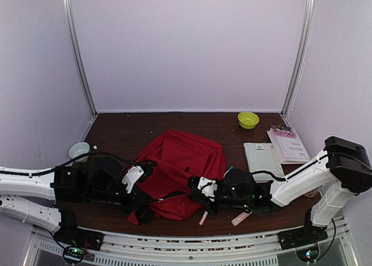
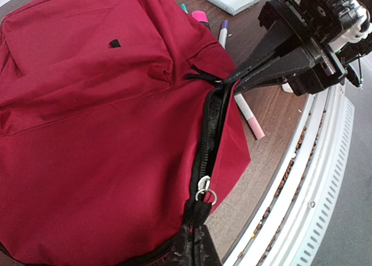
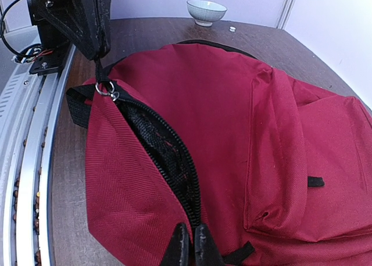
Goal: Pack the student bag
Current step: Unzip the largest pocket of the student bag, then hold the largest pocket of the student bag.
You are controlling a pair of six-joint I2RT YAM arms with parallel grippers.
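Observation:
The student bag (image 1: pixel 186 155) lies flat mid-table, dark red, its main zipper (image 3: pixel 168 150) partly open over black lining. My left gripper (image 1: pixel 145 203) is at the bag's near left corner. In the left wrist view its fingers (image 2: pixel 195 248) are shut on the black pull below the silver slider (image 2: pixel 204 187). My right gripper (image 1: pixel 196 194) is at the near right edge, and its fingertips (image 3: pixel 192 245) are shut on the zipper's other end. Each wrist view shows the opposite gripper: the right one (image 2: pixel 229 79) and the left one (image 3: pixel 100 57).
Two pens (image 1: pixel 203 218) (image 1: pixel 241 218) lie near the front edge, right of the bag. A grey notebook (image 1: pixel 261 155) and a pink-covered book (image 1: pixel 289 144) sit at the right. A yellow-green bowl (image 1: pixel 248 119) is at the back right, and a pale bowl (image 1: pixel 79 151) at the left.

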